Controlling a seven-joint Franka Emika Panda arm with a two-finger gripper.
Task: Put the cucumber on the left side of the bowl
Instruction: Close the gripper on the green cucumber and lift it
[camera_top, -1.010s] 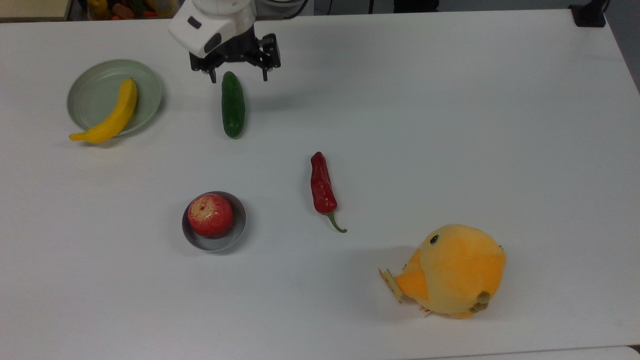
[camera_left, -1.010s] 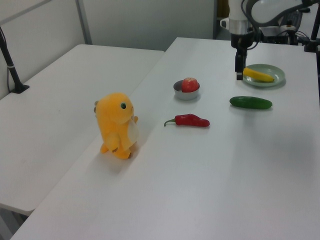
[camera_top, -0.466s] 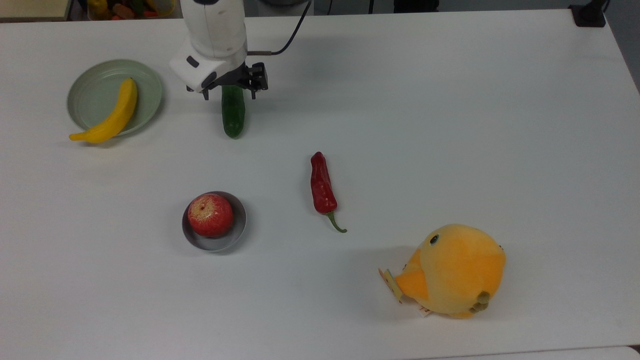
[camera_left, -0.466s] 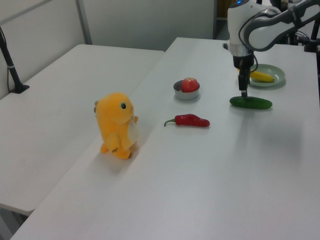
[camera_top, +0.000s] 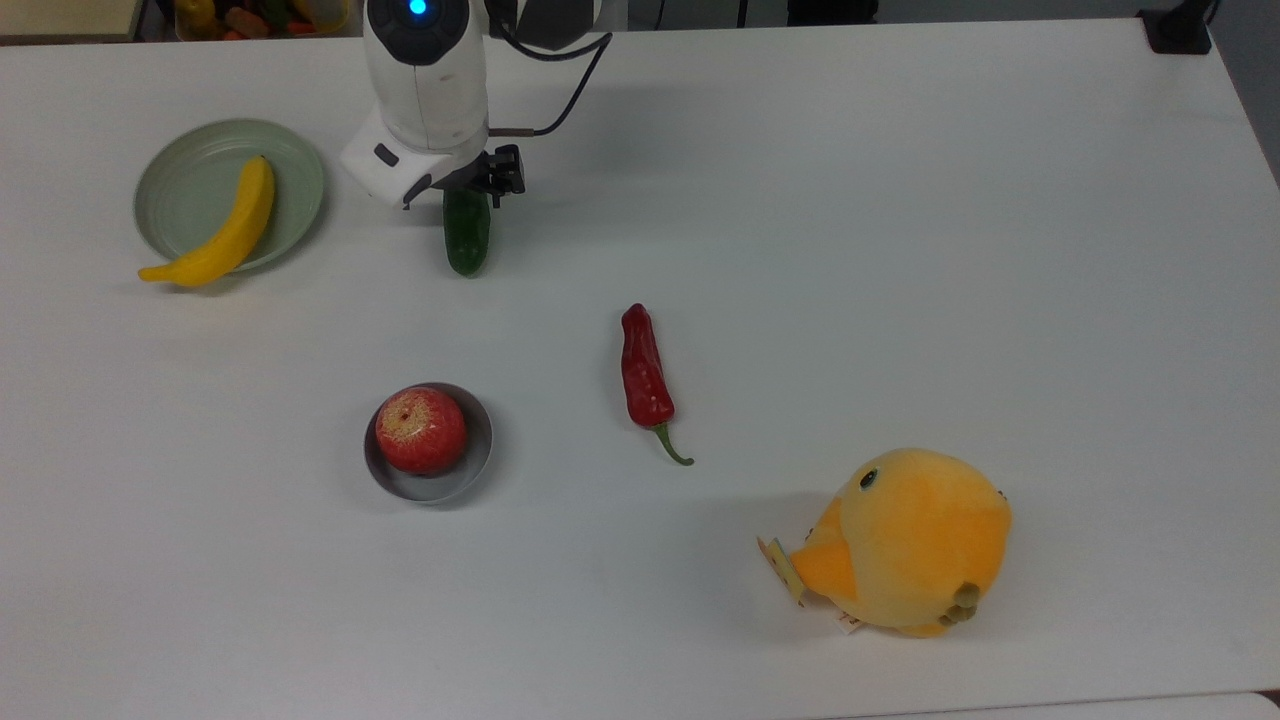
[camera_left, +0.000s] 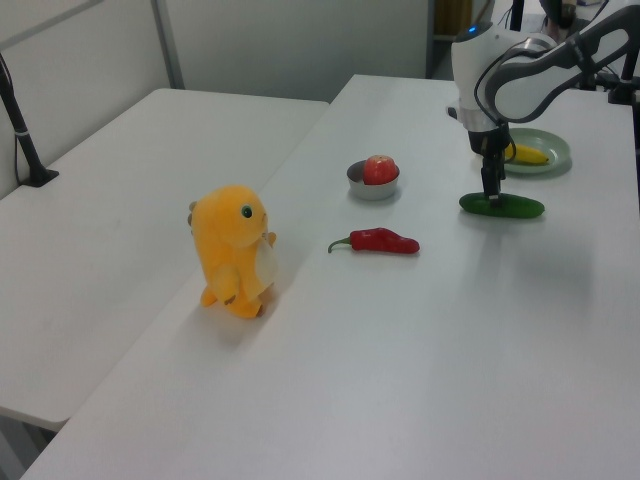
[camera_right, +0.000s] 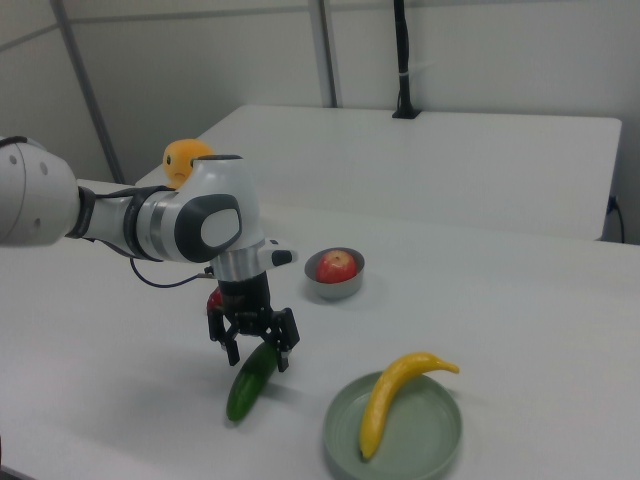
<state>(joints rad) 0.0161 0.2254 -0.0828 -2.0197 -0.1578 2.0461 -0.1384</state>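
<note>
The dark green cucumber (camera_top: 467, 240) lies flat on the white table, at the top view's upper left; it also shows in the left view (camera_left: 505, 206) and the right view (camera_right: 245, 390). My gripper (camera_top: 462, 195) is down over the cucumber's end nearest the arm. In the right view the gripper (camera_right: 258, 355) is open, with one finger on each side of the cucumber. The small grey bowl (camera_top: 481, 440) sits nearer the table's front in the top view and holds a red apple (camera_top: 420, 428).
A pale green plate (camera_top: 190, 165) with a yellow banana (camera_top: 222, 228) lies at the top view's left of the cucumber. A red chili (camera_top: 645, 375) lies mid-table. An orange plush toy (camera_top: 905, 540) stands at the top view's lower right.
The arm has come forward and lowered, bringing the open gripper down from just beyond the cucumber's end nearest the arm to around it. The cucumber has not moved.
</note>
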